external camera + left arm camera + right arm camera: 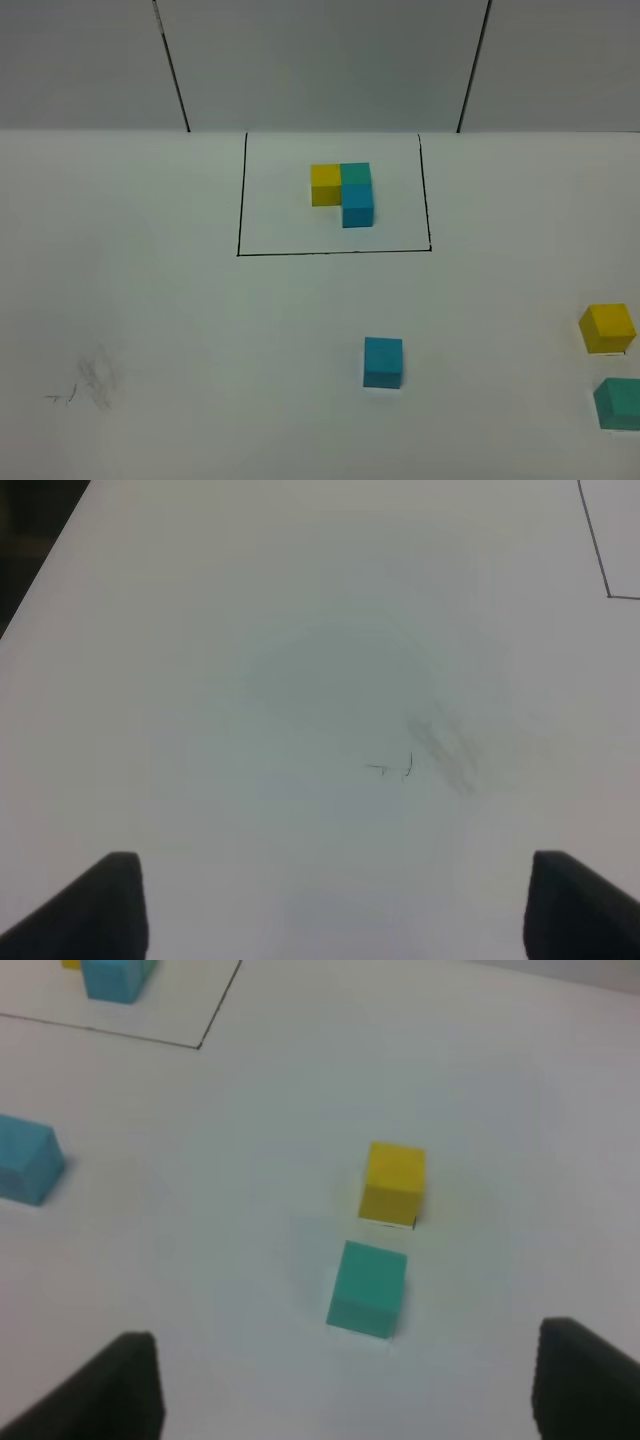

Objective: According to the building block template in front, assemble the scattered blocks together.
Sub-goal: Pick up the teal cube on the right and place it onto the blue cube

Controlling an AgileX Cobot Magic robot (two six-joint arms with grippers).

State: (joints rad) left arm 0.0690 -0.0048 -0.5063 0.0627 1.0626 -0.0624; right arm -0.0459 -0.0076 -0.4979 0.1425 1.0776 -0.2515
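The released right claw is being aimed at the teal-green block, best straddled squarely without nudging the yellow block nearby.

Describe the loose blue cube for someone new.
Find the black rectangle outline on the table. Outside it, nearer the camera, one cyan-blue cube stands alone. Its framed twin touches neighbours; the other loose cubes are yellow and teal-green.
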